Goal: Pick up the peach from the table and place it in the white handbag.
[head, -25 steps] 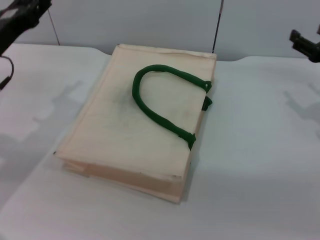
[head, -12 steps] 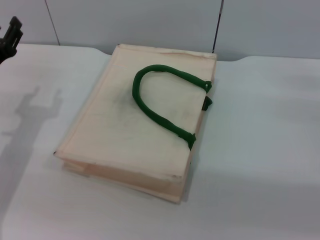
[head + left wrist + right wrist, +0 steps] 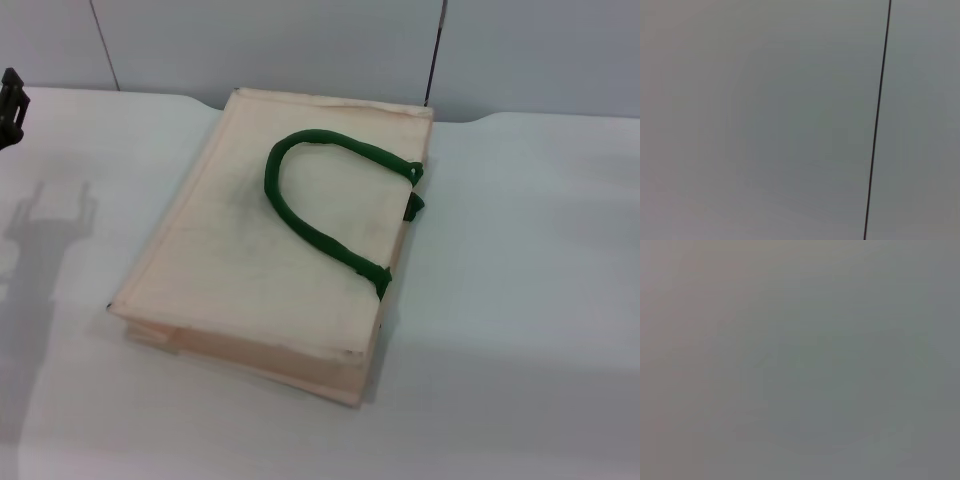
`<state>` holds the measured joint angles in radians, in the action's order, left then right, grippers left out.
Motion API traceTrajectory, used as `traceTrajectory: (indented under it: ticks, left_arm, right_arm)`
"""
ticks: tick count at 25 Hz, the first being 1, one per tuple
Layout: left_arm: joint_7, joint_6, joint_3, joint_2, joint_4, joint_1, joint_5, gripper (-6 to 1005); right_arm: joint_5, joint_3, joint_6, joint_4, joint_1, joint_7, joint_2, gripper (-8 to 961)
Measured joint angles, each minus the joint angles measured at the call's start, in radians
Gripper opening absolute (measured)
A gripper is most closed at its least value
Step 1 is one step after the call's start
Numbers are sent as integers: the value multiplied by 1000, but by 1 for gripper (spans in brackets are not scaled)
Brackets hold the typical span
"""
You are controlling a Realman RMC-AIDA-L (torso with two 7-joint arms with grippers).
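The white handbag (image 3: 270,240) is laid flat on the table (image 3: 520,300). The left gripper (image 3: 10,100) is seen at the far left edge; its finger state cannot be told.

The left gripper (image 3: 10,105) is showing only as a dark sliver cut off by the head view's left edge, so its fingers cannot be read. The white handbag (image 3: 250,250), well apart from it toward the middle, is lying flat and hiding its inside. Both wrist views are giving only a grey surface, crossed by a thin dark line in the left one, revealing neither arm's own fingers.
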<state>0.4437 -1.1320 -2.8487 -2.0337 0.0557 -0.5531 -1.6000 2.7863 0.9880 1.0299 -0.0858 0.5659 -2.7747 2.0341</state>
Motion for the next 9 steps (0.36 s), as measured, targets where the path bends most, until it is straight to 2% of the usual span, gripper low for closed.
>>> traceTrajectory:
  ticks: [9]
  left_arm:
    - [5,0,0,0,-1,3,-28,604]
  right_arm:
    - [1,-19,0,11,4,0,-1,825]
